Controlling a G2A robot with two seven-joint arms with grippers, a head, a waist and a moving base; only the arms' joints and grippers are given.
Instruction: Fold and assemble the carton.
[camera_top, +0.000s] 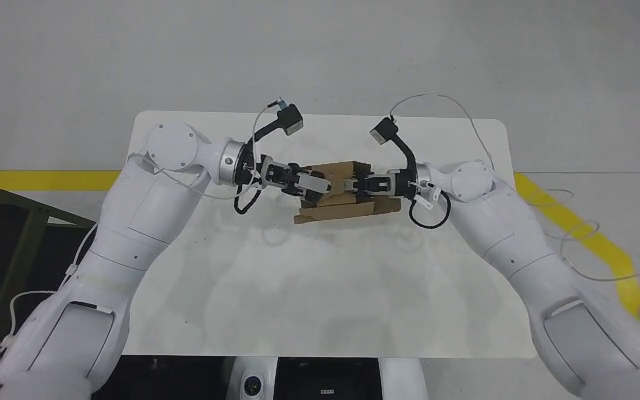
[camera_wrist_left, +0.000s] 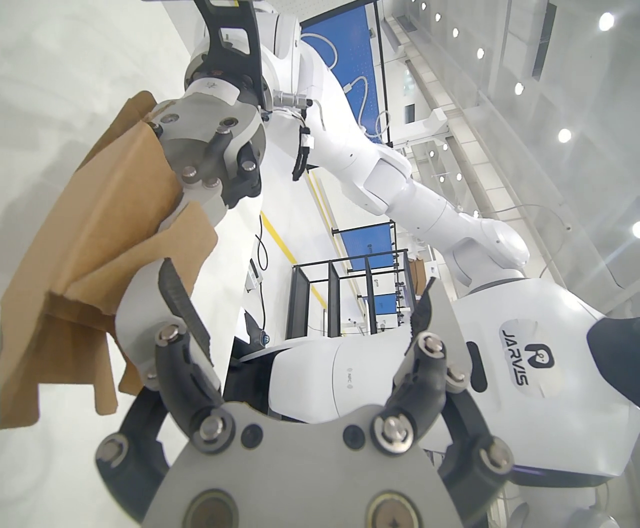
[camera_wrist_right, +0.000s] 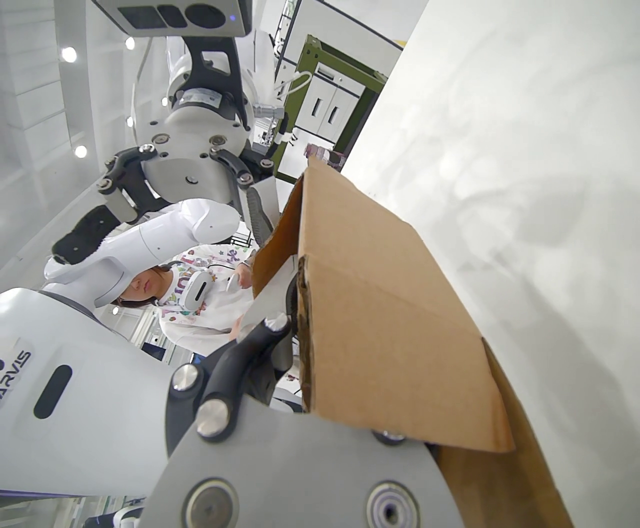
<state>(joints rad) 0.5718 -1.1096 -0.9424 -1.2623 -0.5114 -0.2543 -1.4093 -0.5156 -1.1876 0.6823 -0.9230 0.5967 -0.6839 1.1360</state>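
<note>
Brown corrugated cardboard carton (camera_top: 335, 208) is at the far middle of the white table (camera_top: 300, 290), squarely between both grippers. Can't tell if its lower edge touches the table. It looks half-formed: one broad panel creased into a side wall, several flaps hanging loose at uneven angles, cut edges a bit ragged, not squared into a box yet.

Right gripper (camera_wrist_left: 192, 200) pinches an end panel, probably as an anchor so the carton won't slide or twist while the other end gets worked. Left gripper (camera_wrist_left: 297, 280) is spread wide at the opposite end. One of its fingers (camera_wrist_left: 142, 320) lies against a loose flap (contact looks like a push, not a grasp) and the other is free in the air. Likely a flap-folding step, with assembly well short of done.
</note>
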